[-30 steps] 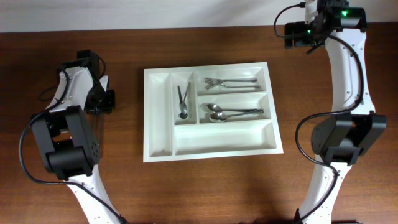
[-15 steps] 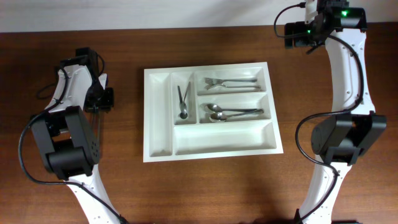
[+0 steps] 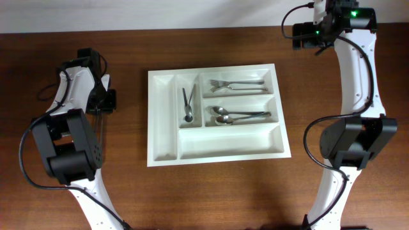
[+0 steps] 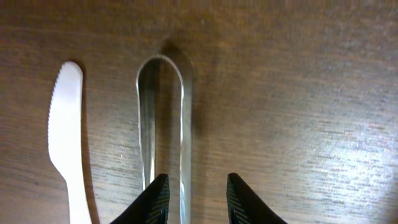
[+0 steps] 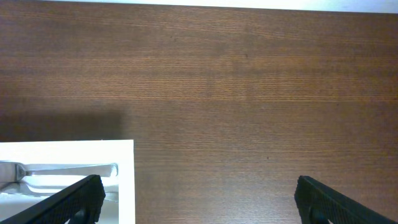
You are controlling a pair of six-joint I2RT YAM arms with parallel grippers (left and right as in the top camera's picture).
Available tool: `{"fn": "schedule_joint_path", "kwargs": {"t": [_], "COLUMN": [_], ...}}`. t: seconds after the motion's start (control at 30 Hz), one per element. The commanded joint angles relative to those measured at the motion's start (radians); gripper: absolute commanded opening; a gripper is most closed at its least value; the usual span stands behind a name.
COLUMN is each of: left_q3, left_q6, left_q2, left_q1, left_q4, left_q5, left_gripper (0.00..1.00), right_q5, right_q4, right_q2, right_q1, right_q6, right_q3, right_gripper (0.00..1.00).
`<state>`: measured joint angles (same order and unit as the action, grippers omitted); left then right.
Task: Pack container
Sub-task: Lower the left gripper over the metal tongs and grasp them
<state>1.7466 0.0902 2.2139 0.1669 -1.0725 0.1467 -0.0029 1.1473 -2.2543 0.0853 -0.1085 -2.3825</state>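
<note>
The left gripper (image 3: 105,99) has crept a little toward the far edge of the tabletop (image 3: 211,191) since the earlier overhead view. We see no other change. Its wrist camera looks straight down on steel tongs (image 4: 163,124) lying flat on the wood, bend pointing away from us, with a white knife (image 4: 65,130) just beside them. The jaws stand partly apart and clamp nothing. One finger overlaps one leg of the tongs, while the other finger stands clear of the second leg with bare wood between.

The container (image 3: 230,144) sits in the middle of the tabletop, well apart from the tongs. Forks (image 3: 236,84) and spoons (image 3: 236,115) already lie in two of its long slots. The nearest long slot and the outer narrow one look empty.

The right gripper (image 5: 198,183) hangs wide apart over the far right corner, holding nothing.

We judge the grasp off-centre. If the jaws close from here, the overlapping finger may land on top of that leg instead of outside it. The tongs could then be caught by one leg only, or spring, twist and skid on the wood. A skid toward the knife could knock it askew and spoil its later pick.
</note>
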Motion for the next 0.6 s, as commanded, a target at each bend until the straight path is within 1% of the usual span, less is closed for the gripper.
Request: {"fn": "schedule_joint_path", "kwargs": {"t": [0.0,0.57], "left_q3": [0.016,0.001], "left_q6": [0.017,0.017], "left_q2": [-0.011,-0.008], "left_q1": [0.009,0.009], "left_q4": [0.011,0.056], "left_q5": [0.007,0.006], "left_gripper": [0.32,0.32], "right_q5": [0.008,0.008], "right_q4": [-0.002,-0.002], "right_q2": [0.021,0.021], "right_q1": [-0.006,-0.006], "right_q6": [0.005,0.005], "right_q3": [-0.017,-0.017], "right_gripper": [0.99,0.99]}}
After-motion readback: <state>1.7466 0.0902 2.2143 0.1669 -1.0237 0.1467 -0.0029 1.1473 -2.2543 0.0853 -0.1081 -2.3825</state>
